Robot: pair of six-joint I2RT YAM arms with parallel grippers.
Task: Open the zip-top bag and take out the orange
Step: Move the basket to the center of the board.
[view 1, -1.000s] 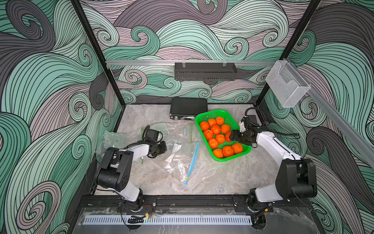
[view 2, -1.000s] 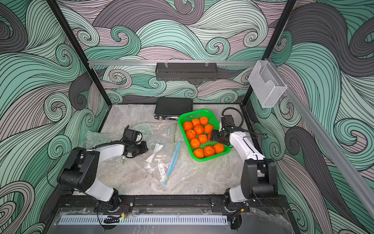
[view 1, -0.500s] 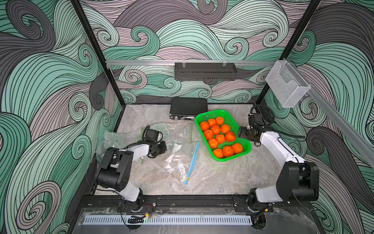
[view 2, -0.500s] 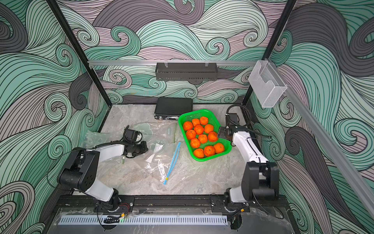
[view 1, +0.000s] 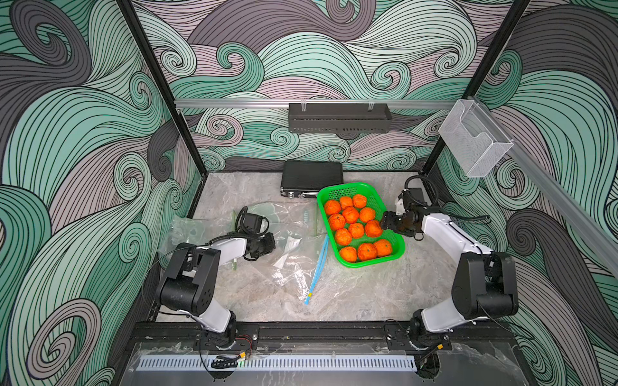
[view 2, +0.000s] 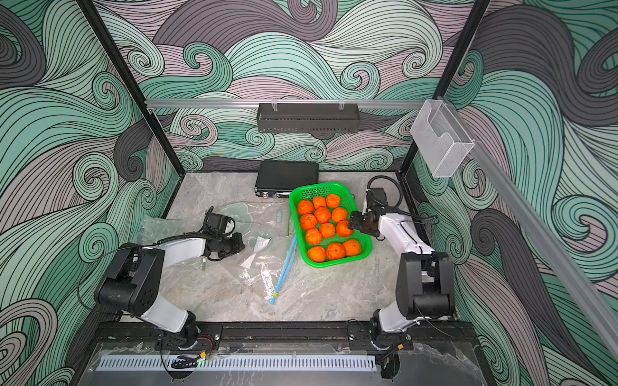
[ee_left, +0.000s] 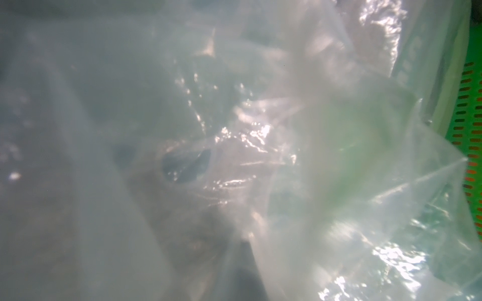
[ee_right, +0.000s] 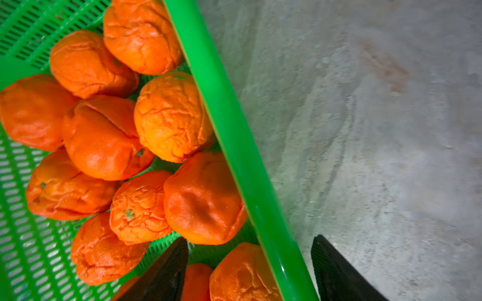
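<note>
The clear zip-top bag [view 1: 294,264] lies flat mid-table, its blue zip strip [view 1: 319,264] toward the basket and a white slip [view 1: 289,244] inside. My left gripper [view 1: 267,244] rests at the bag's left edge, shut on its film. That film [ee_left: 260,146] covers the left wrist view. Several oranges [view 1: 356,230] fill the green basket [view 1: 399,249]. My right gripper [view 1: 384,222] stands open across the basket's right rim [ee_right: 234,146], one finger inside and one outside. An orange [ee_right: 242,271] lies between the fingers, not gripped.
A black case [view 1: 312,178] sits at the back against the wall. More clear bags lie behind the left gripper [view 1: 294,214] and crumpled at the far left [view 1: 187,234]. A wire holder [view 1: 475,143] hangs on the right rail.
The right gripper drew back from the basket toward the rear right, then returned to the basket's right rim. The left arm and bag have not moved.
</note>
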